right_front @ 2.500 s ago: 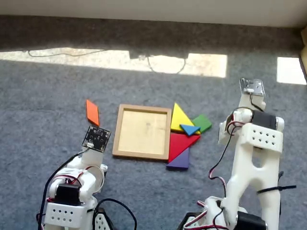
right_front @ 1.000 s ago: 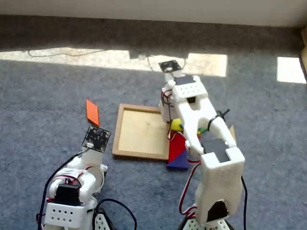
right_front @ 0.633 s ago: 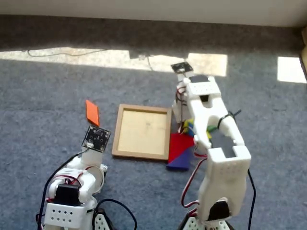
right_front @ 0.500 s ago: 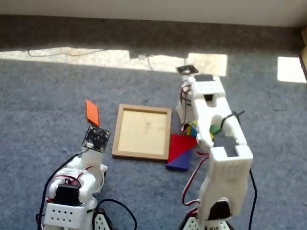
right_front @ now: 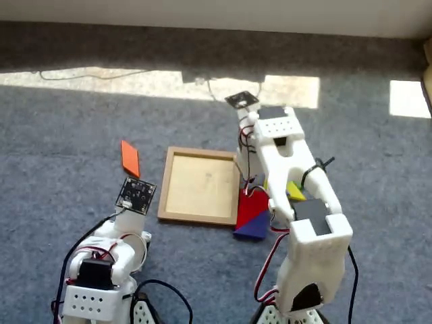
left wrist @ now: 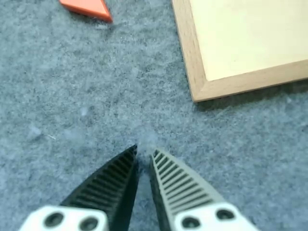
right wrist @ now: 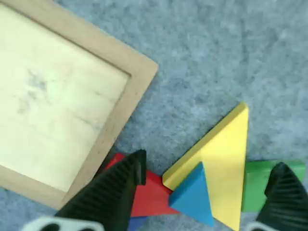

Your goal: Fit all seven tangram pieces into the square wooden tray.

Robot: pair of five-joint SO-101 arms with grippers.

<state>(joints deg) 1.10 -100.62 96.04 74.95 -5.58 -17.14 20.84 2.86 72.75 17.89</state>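
Two tools, both holding nothing: right tool [right wrist: 209, 168] spread wide over blue triangle [right wrist: 192, 195] and yellow triangle [right wrist: 221, 154], just beside wooden tray [right wrist: 139, 77]; left tool [left wrist: 143, 156] all but closed above worktop [left wrist: 72, 96] near tray's corner, orange piece [left wrist: 84, 7] farther off.

Probably a home or office room: grey carpet [right_front: 61, 135], window sunlight patches [right_front: 283, 91], a trailing cable [right_front: 229, 91].

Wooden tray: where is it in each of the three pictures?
High view: tray in the middle, orange piece on one side, red triangle beside the other.
Left wrist view: tray corner ahead of the left tool, orange piece further off.
Right wrist view: tray corner beside the red triangle.
Shared landmark: the tray's pale wooden rim.
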